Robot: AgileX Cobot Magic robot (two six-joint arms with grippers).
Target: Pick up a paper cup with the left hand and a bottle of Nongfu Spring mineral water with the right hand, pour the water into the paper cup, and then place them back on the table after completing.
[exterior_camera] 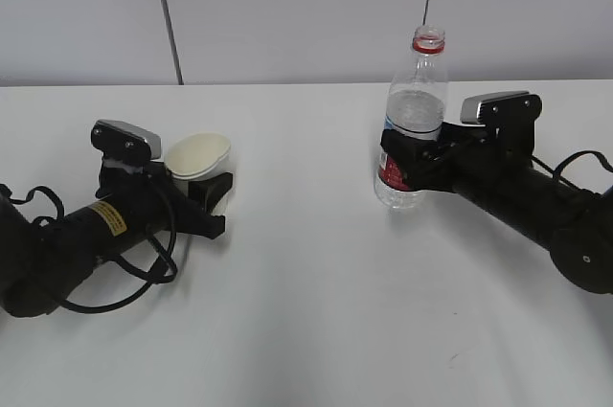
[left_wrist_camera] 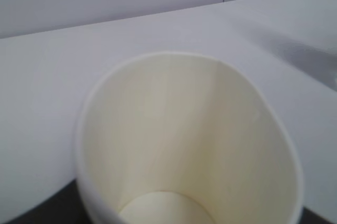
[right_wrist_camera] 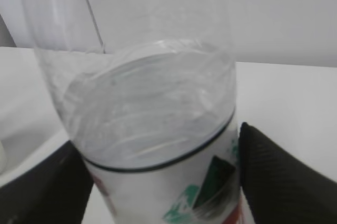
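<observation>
looking at your left side, the left end effector (exterior_camera: pixel 213 198) is closed around the paper cup (exterior_camera: pixel 197 155), which sits tilted between its black fingers (exterior_camera: pixel 213 187), mouth leaning toward the left arm. the left wrist view looks straight into that cup (left_wrist_camera: pixel 184 139): cream inside, nothing in it, its seam running down the far wall. on your right, the nongfu spring bottle (exterior_camera: pixel 414 120) stands upright on the white bench (exterior_camera: pixel 316 311), cap off, only the red ring left at the neck. the right end effector (exterior_camera: pixel 414 160) sits around the bottle at the red-and-white label, its jaws wide with a pad (right_wrist_camera: pixel 279 182) close on either side; you cannot tell whether they press it. the water (right_wrist_camera: pixel 152 108) reaches a little above the label in the right wrist view. cup and bottle are well apart.
</observation>
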